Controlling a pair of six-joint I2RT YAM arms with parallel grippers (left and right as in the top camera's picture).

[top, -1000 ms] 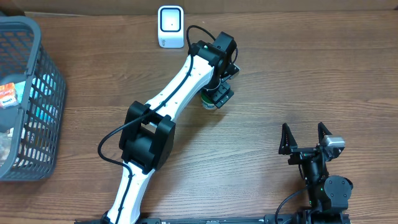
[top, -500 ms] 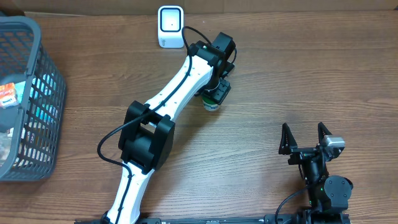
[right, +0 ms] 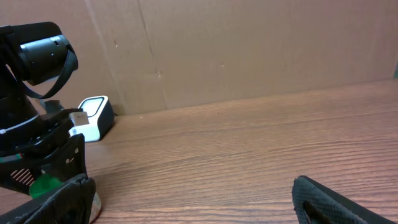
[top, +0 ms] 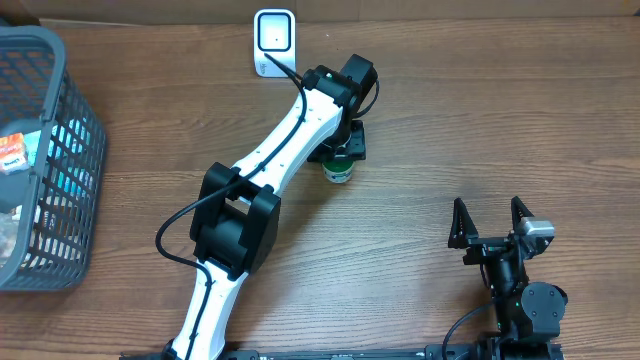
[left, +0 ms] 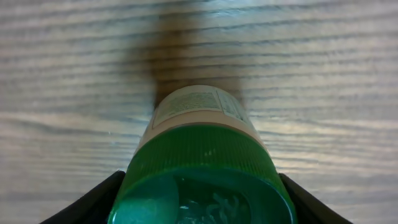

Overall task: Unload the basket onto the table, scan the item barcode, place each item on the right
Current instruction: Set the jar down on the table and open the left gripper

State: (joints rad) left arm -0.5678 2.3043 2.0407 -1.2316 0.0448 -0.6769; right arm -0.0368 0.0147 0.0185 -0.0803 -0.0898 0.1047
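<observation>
Overhead view: the left arm (top: 270, 165) reaches diagonally from the lower left toward the upper centre of the table (top: 480, 110). The left gripper (top: 340, 152) is at upper centre, directly over the bottle (top: 338, 173). The bottle's green cap (top: 338, 170) shows just below the gripper body. The white scanner (top: 274, 42) stands at the top edge, up and left of the bottle and apart from it. A grey basket (top: 70, 120) with packets inside fills the upper left.

Left wrist view: the cap (left: 202, 168) fills the lower centre. The pale label (left: 196, 106) lies beyond it against the wood grain. The black fingers (left: 93, 200) flank the cap at the lower left and lower right corners and press against its sides, so the jaws are clamped on the bottle. Whether the bottle's base rests on the table cannot be told.

Right wrist view: the right gripper (right: 193, 205) sits low at the bottom edge with its jaws spread wide and nothing between them. The scanner (right: 93, 117) is at mid left and the bottle (right: 43, 185) at lower left, under the left gripper (right: 53, 163). In the overhead view the right gripper (top: 490, 222) is at lower right, well apart from the bottle.
</observation>
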